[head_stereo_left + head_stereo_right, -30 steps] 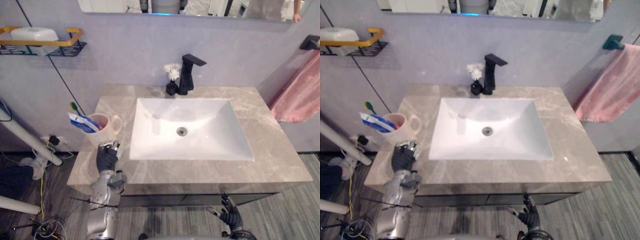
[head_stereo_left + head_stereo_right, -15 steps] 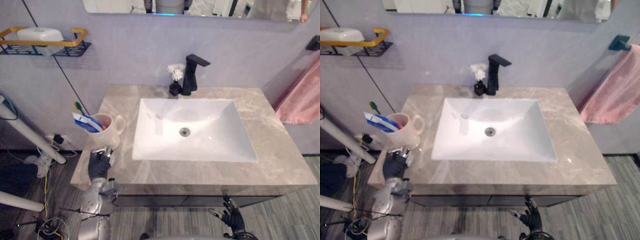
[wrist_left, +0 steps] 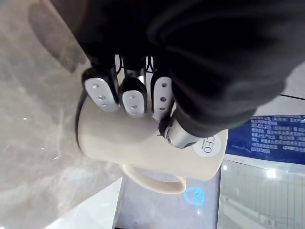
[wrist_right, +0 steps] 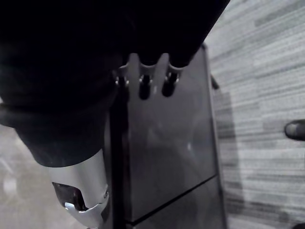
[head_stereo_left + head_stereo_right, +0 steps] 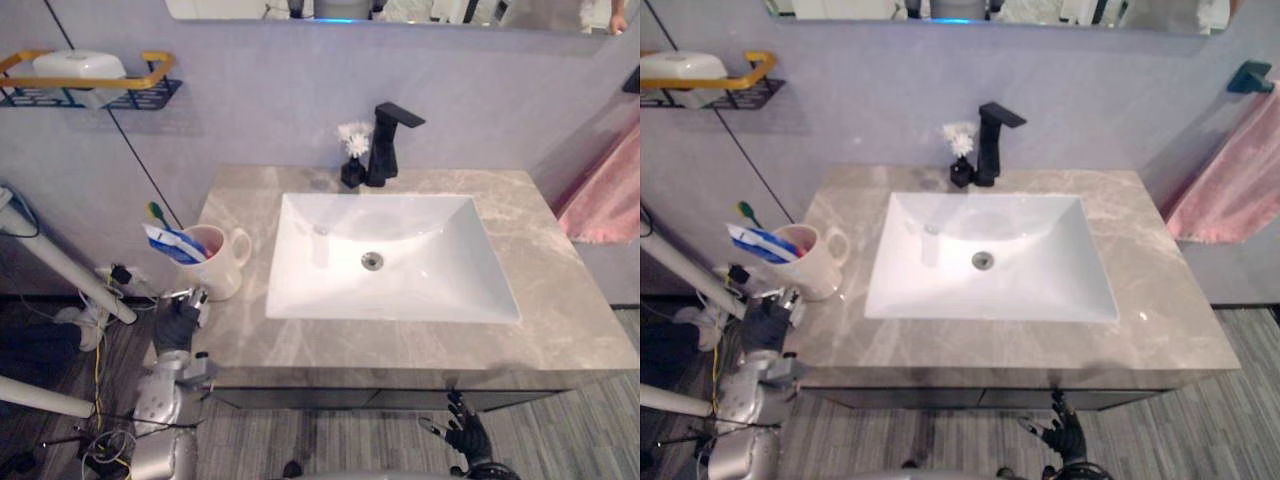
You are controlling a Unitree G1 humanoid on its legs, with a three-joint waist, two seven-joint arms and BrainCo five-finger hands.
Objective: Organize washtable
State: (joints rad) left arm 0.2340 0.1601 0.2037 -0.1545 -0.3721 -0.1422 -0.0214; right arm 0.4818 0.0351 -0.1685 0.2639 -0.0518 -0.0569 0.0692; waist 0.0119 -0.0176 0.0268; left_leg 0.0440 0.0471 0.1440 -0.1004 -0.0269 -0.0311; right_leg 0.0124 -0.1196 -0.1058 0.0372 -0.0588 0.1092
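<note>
A cream mug (image 5: 220,266) stands on the left end of the grey marble counter (image 5: 560,330), holding a blue toothpaste tube (image 5: 172,245) and a green toothbrush (image 5: 153,212). My left hand (image 5: 178,324) hovers at the counter's front left corner, just in front of the mug. In the left wrist view its fingers (image 3: 133,98) are curled with the mug (image 3: 143,148) beyond them, not round it. My right hand (image 5: 465,436) hangs open below the counter's front edge, beside the dark cabinet (image 4: 162,157).
A white basin (image 5: 390,255) fills the counter's middle, with a black faucet (image 5: 386,145) and a small black vase of white flowers (image 5: 350,160) behind it. A wall shelf (image 5: 95,88) carries a white box at upper left. A pink towel (image 5: 605,200) hangs at right.
The camera has shifted. My left hand has slid left in front of the mug toward the counter's corner. The mug and right hand stay put.
</note>
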